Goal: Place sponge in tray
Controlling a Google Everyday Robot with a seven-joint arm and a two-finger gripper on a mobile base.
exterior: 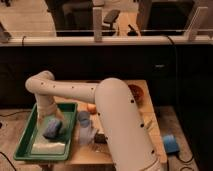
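Green tray [42,157] at your left on the table [150,107], your gripper [54,118] low over its far half, fingers spread, sponge [52,129] lying inside just under them, pale glare [48,146] at the near end, bluish cup [84,120] just right of the tray.

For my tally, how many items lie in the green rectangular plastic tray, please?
1 in the green tray: the small blue soft sponge at its middle, by the gripper. The arm may hide more.
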